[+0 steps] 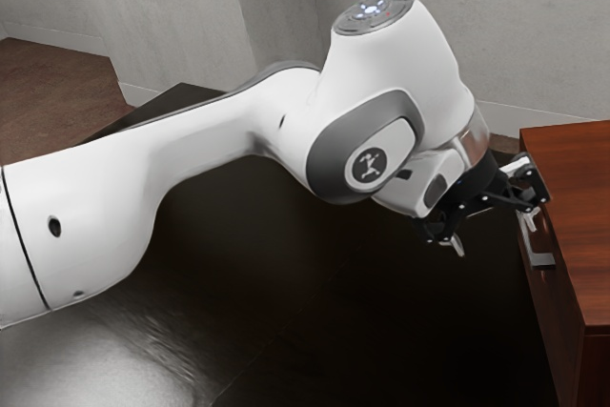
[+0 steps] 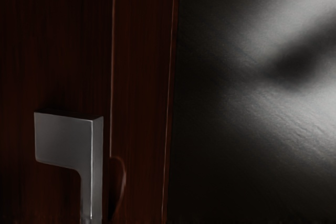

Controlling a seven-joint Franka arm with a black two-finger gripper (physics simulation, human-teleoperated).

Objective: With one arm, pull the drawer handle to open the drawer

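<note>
Wrist view at the drawer handle: approach step, pull not begun

Closest to the hand's camera was the silver handle [image 2: 68, 148], a squared metal bar on a bracket foot, standing proud of the dark red-brown drawer front [image 2: 142, 77]. A thin seam ran along the wood just beside the handle. Past the drawer front's edge lay the dark glossy worktop [image 2: 252, 145], with pale reflections across it.

In the exterior view the white arm [image 1: 191, 188] took up the foreground, coming in from the exterior view's left and reaching across the worktop. At its end the black gripper [image 1: 491, 212] hung just beside the handle. The handle sat on the front of a wooden cabinet [image 1: 581, 188], which stood on the side of the worktop toward the exterior view's right. The jaws stood apart, one low and away from the cabinet, the other up by the cabinet's top front edge. Neither could be seen pressing on the handle. No gap showed around the drawer front, so the drawer looked shut. Behind everything was a pale grey wall [image 1: 534, 26].

Judged from this, the step in hand was lining up for the grasp. The next move called for bringing the jaws to either side of the bar and closing firmly. Then would come a straight pull out from the cabinet face, without sideways drag that could slip the grip.
</note>
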